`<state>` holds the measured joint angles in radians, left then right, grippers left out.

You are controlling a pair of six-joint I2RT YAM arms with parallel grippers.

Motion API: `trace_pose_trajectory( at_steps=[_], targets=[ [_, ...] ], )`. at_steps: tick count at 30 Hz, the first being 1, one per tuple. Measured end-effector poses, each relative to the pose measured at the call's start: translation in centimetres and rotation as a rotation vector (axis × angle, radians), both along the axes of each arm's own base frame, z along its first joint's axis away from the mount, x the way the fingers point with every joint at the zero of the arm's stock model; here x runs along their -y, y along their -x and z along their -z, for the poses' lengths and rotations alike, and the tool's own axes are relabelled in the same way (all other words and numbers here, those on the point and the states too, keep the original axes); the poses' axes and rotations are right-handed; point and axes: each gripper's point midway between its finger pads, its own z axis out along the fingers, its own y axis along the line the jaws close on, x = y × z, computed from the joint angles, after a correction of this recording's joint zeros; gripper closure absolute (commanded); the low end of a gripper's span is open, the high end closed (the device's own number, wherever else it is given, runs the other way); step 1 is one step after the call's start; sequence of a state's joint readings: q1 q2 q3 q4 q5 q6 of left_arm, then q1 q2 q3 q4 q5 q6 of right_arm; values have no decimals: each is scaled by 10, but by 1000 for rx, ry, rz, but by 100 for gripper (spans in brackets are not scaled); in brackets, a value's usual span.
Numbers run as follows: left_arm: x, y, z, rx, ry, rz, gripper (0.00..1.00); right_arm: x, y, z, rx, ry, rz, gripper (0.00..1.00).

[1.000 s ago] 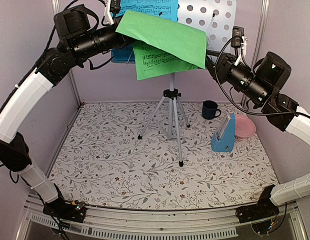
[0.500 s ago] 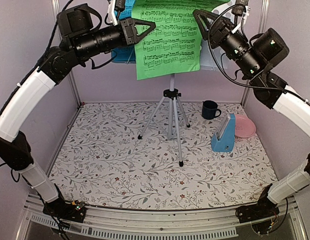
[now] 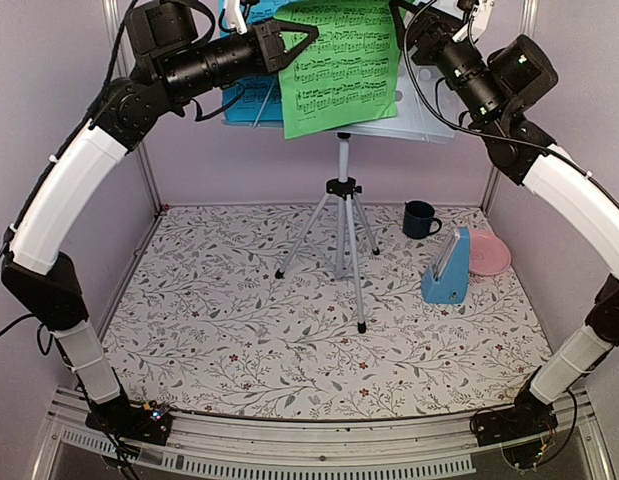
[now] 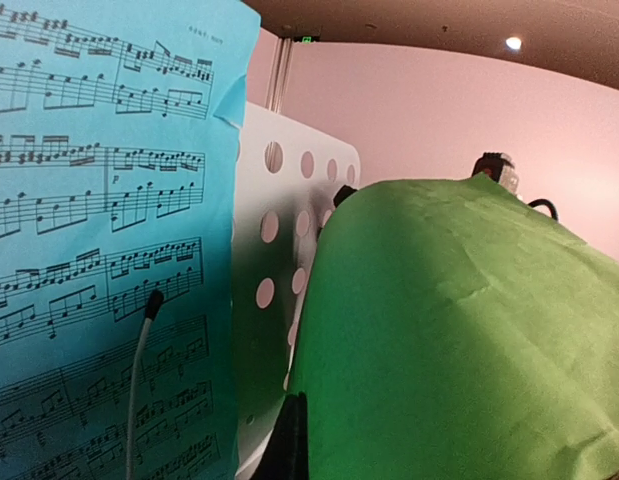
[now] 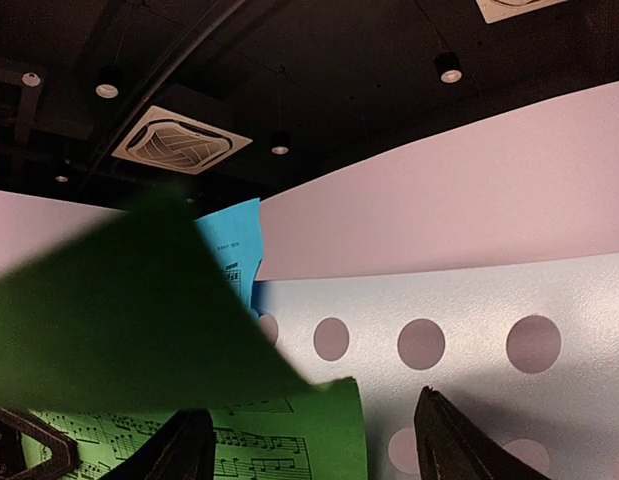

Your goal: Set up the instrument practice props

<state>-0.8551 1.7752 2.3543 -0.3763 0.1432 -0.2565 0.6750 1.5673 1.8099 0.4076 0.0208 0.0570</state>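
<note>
In the view from above, one music stand (image 3: 427, 110) is at the back middle of the table (image 3: 239, 350). Its pole is upright on the silver tripod (image 3: 341, 228), which has three legs spread on the flowered cloth. There are two sheets on its desk, with their printed sides toward the arms. The green sheet (image 3: 341, 70) has its long axis nearly upright, leaning a little, and the lines of notes rise slightly to the right. The blue sheet (image 3: 245, 100) is to the left of it and is partly hidden by the left arm. The left gripper (image 3: 311, 38) has its fingers together and appears to pinch the left edge of the green sheet. The right gripper (image 3: 404, 25) is at the top right of this sheet. One blue metronome (image 3: 449, 268) stands upright to the right of the tripod, with its point upward. One dark mug (image 3: 421, 219) and one pink plate (image 3: 488, 252) are near it.

In the left wrist view, the blue sheet (image 4: 99, 250) fills the left side, the perforated desk (image 4: 289, 230) shows in the middle, and the plain green paper (image 4: 459, 330) bulges on the right. One dark finger (image 4: 289, 442) touches the lower edge of the green paper.

In the right wrist view, the two fingers (image 5: 181, 448) are clearly apart and hold nothing. Between them are the printed green sheet (image 5: 284, 432) and the desk with round holes (image 5: 474, 300). A blurred green flap (image 5: 129, 310) covers the left side, and one blue corner (image 5: 229, 245) shows above it.
</note>
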Motion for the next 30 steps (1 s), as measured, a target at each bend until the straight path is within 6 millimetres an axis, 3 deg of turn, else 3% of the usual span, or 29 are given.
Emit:
trace_pose_trajectory(
  at_steps=[6, 17, 22, 30],
  targets=[
    [1, -8, 6, -18, -4, -25, 100, 9, -1, -4, -9, -7, 36, 30],
    [3, -17, 12, -66, 24, -50, 100, 43, -8, 54, -253, -44, 139, 35],
    [3, -20, 12, -83, 49, -59, 100, 44, -14, 65, -305, -61, 146, 46],
    [1, -25, 8, -95, 91, -76, 100, 33, -24, 81, -358, -58, 118, 85]
  ],
)
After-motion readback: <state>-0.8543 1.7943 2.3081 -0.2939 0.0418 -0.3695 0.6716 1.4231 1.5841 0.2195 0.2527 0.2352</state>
